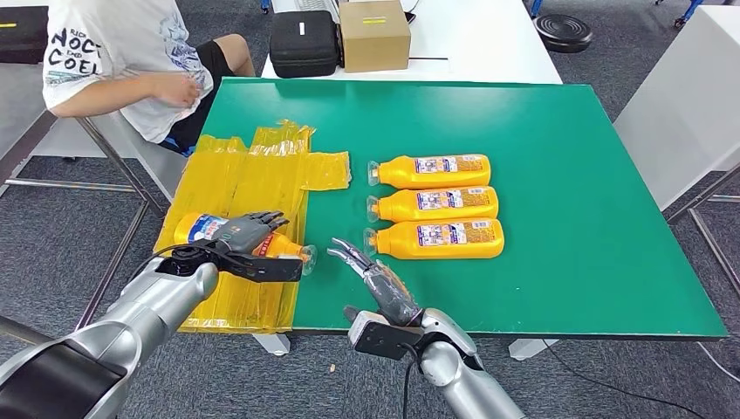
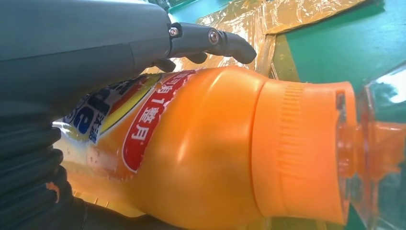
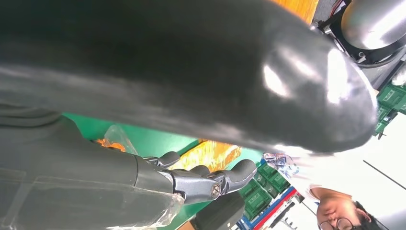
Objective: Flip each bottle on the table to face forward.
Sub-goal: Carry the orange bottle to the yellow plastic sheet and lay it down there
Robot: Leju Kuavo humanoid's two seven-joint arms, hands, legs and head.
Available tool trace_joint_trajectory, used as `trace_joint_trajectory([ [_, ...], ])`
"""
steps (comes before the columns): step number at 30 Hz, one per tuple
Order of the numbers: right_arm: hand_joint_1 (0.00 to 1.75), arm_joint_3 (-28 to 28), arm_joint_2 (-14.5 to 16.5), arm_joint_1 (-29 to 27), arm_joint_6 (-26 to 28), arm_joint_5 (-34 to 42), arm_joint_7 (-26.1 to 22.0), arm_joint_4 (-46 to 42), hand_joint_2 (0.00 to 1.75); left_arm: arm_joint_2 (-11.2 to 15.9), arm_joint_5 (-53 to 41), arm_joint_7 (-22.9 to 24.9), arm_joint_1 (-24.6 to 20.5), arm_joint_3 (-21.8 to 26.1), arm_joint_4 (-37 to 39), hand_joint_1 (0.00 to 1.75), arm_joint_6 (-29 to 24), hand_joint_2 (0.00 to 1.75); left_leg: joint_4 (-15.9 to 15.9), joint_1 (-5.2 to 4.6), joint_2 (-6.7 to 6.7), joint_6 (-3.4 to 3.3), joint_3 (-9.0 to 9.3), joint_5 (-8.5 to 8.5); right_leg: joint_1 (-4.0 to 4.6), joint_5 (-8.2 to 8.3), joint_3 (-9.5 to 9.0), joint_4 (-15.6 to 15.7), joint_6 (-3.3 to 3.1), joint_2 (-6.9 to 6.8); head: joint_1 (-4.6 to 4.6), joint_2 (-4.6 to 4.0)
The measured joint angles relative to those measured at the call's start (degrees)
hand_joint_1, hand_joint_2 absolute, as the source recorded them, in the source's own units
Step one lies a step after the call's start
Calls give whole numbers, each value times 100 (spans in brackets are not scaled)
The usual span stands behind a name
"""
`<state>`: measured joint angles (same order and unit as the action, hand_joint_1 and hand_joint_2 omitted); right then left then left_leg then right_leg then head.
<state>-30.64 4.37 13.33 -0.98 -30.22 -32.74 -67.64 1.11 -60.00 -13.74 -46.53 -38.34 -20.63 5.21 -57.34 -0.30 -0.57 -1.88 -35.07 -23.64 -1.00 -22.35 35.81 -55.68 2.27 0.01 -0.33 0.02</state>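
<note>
Three orange bottles lie side by side on the green table [image 1: 576,227], caps to the left: far [image 1: 432,171], middle [image 1: 436,203], near [image 1: 441,238]. A fourth orange bottle [image 1: 194,228] lies on a yellow plastic sheet [image 1: 253,170] near the front left. My left hand [image 1: 243,234] grips its body from above. In the left wrist view the bottle [image 2: 201,158] shows a red and blue label and a clear cap, under my fingers [image 2: 210,38]. My right hand [image 1: 377,278] is open, its fingers stretched toward that cap [image 1: 304,254]; they do not touch it. My right hand's fingers [image 3: 201,182] are spread.
A person in a white T-shirt [image 1: 113,52] sits at the table's back left corner. A black case [image 1: 303,42] and a cardboard box [image 1: 373,33] stand on a white table behind. Another white table [image 1: 689,105] is to the right.
</note>
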Motion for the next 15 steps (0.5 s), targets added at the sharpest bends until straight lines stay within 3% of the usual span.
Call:
trace_joint_trajectory([
  [10, 0, 14, 0, 5, 15, 68, -9, 34, 0, 6, -61, -243, -78, -10, 11, 0, 170, 175, 0, 0, 0, 0, 0, 0, 0, 0, 0, 0, 0, 0, 0, 0],
  [15, 0, 33, -1, 5, 45, 102, -8, 49, 0, 29, -60, -522, -121, -31, -26, 0, -99, 175, -1, 0, 0, 0, -3, 1, 1, 0, 4, 0, 0, 0, 0, 0],
])
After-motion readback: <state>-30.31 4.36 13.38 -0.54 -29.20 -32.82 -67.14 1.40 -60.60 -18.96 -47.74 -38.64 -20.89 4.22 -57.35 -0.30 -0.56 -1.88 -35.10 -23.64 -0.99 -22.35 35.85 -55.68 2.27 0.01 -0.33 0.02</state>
